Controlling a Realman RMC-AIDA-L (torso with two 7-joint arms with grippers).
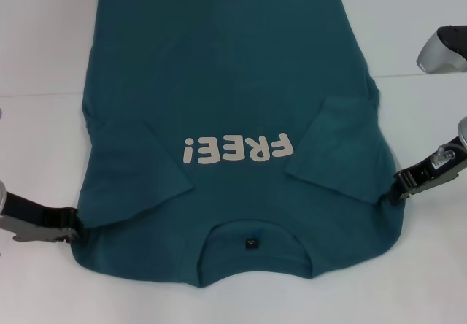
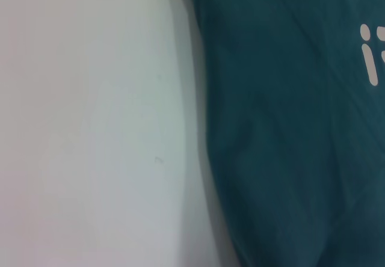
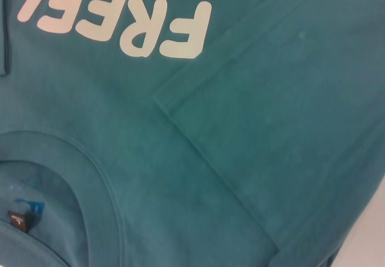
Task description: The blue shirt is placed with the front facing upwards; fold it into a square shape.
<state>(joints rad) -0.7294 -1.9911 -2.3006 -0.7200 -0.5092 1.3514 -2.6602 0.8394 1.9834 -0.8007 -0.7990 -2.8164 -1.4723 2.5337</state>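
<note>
Blue shirt [image 1: 241, 105] between both tools

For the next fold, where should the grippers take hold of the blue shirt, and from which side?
Probably the blue shirt at its two shoulder corners beside the collar, each from its outer side. Left gripper and right gripper are already there, and both sleeves lie folded inward.
</note>
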